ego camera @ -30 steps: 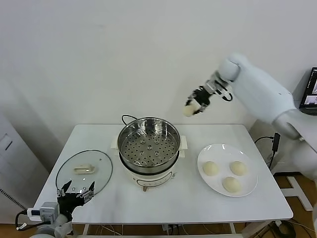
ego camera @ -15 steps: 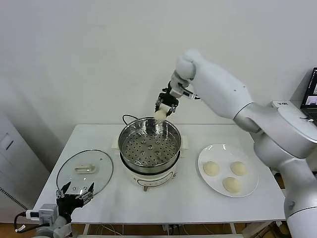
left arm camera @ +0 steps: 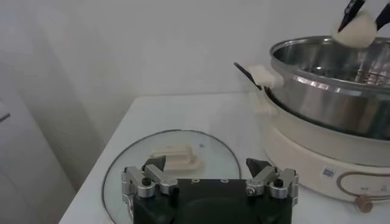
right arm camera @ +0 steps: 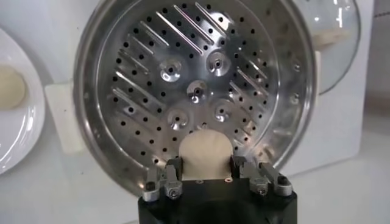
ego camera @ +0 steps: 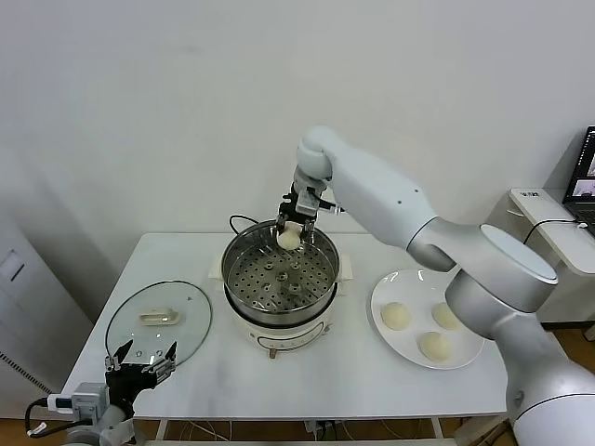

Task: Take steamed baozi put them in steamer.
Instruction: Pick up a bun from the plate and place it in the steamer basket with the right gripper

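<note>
You see the right gripper (ego camera: 290,226) pinching a small round cream-white bun (ego camera: 289,239) over the shiny round steel steamer (ego camera: 279,279); the left gripper (ego camera: 141,362), near left, has its fingers spread wide.

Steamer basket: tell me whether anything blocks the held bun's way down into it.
Nothing visible does. The right gripper holds a baozi over the far side of the steamer, whose perforated floor is bare. The glass lid lies off to the side on the table.

I see a white desk (ego camera: 353,372). On it the steamer (ego camera: 279,279) sits mid-desk on its cooker base, a glass lid (ego camera: 158,321) lies flat to its left, and a white plate (ego camera: 465,358) lies to its right.
</note>
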You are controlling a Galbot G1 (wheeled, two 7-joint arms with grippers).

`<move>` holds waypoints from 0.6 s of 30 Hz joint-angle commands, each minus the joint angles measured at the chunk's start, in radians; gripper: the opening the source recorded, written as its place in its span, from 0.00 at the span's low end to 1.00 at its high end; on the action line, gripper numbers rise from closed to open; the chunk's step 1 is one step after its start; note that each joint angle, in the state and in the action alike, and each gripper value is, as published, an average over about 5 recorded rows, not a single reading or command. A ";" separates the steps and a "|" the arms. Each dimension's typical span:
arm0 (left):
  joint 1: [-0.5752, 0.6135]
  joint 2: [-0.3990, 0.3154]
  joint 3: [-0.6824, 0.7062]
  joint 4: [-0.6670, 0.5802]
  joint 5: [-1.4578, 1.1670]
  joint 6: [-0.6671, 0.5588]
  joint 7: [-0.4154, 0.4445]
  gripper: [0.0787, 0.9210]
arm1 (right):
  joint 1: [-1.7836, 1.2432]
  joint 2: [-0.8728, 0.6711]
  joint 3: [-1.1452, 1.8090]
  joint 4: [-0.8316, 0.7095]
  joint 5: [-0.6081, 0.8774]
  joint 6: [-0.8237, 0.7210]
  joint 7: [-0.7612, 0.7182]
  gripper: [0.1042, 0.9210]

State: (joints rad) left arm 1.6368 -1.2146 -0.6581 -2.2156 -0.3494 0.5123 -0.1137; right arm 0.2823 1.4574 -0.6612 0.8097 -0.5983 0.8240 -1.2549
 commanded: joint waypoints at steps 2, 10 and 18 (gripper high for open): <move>0.001 -0.001 -0.001 0.000 0.000 0.000 0.000 0.88 | -0.063 0.030 0.029 -0.001 -0.159 0.049 0.053 0.46; 0.002 -0.005 -0.002 -0.003 0.000 -0.001 0.000 0.88 | -0.094 0.056 0.060 -0.027 -0.245 0.049 0.108 0.46; 0.003 -0.006 -0.003 -0.012 -0.001 -0.001 0.000 0.88 | -0.112 0.062 0.069 -0.033 -0.268 0.049 0.115 0.49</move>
State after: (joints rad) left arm 1.6398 -1.2209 -0.6608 -2.2282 -0.3505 0.5111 -0.1134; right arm 0.1872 1.5071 -0.6032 0.7799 -0.8119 0.8237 -1.1594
